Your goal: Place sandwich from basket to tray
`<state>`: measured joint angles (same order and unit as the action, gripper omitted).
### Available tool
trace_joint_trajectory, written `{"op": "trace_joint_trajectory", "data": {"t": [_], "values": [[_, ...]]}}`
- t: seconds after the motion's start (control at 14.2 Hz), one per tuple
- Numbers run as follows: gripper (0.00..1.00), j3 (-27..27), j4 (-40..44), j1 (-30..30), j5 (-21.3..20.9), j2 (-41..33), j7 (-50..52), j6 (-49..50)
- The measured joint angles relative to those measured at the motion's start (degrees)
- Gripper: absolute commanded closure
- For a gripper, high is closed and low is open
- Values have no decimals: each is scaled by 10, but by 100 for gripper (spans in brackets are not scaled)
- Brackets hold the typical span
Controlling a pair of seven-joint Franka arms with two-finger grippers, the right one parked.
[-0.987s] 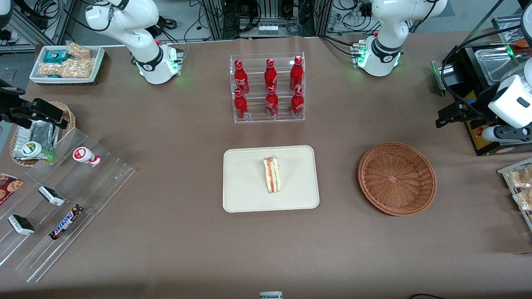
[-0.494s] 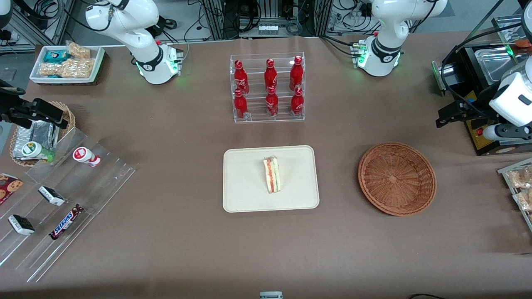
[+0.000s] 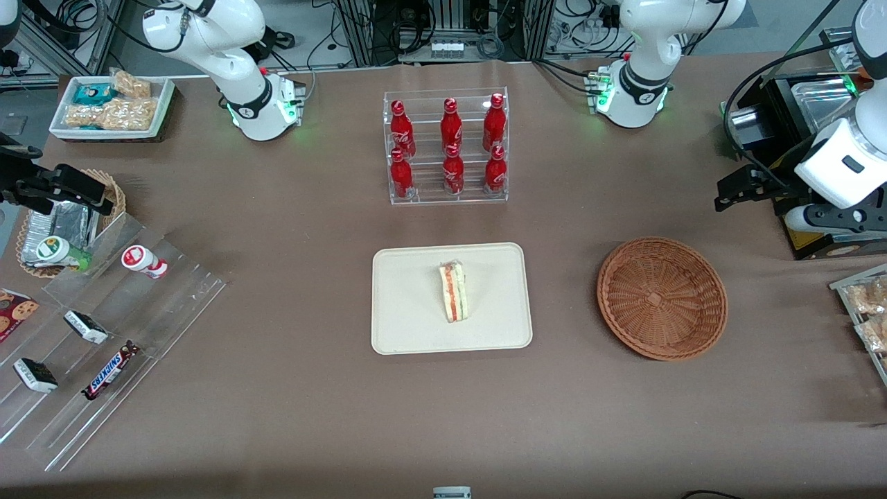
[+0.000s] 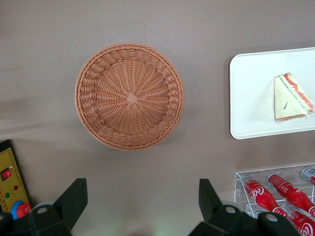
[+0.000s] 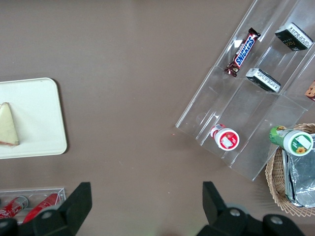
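The left arm's gripper (image 4: pixel 139 206), fingers spread wide and holding nothing, hangs raised above the table beside the round reddish-brown wicker basket (image 3: pixel 662 298)

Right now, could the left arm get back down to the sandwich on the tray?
Probably yes: the sandwich lies alone on the tray, nothing over it. The left gripper, open, hangs above the table near the wicker basket.

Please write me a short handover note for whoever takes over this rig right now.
Gripper: jaws open, holding nothing, raised clear of the table, farther from the front camera than the basket.
Sandwich: lying on the tray, filling stripe showing.
Basket: nothing in it.
Done: sandwich is out of the basket and set on the tray.
Left: nothing for the sandwich itself; only parking the arm, if wanted.
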<state>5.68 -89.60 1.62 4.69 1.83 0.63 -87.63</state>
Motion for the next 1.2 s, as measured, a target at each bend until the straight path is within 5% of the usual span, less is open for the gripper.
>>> {"op": "trace_joint_trajectory", "data": {"t": [1.2], "values": [[0, 18, 28, -5, -44, -13, 2, 42]]}}
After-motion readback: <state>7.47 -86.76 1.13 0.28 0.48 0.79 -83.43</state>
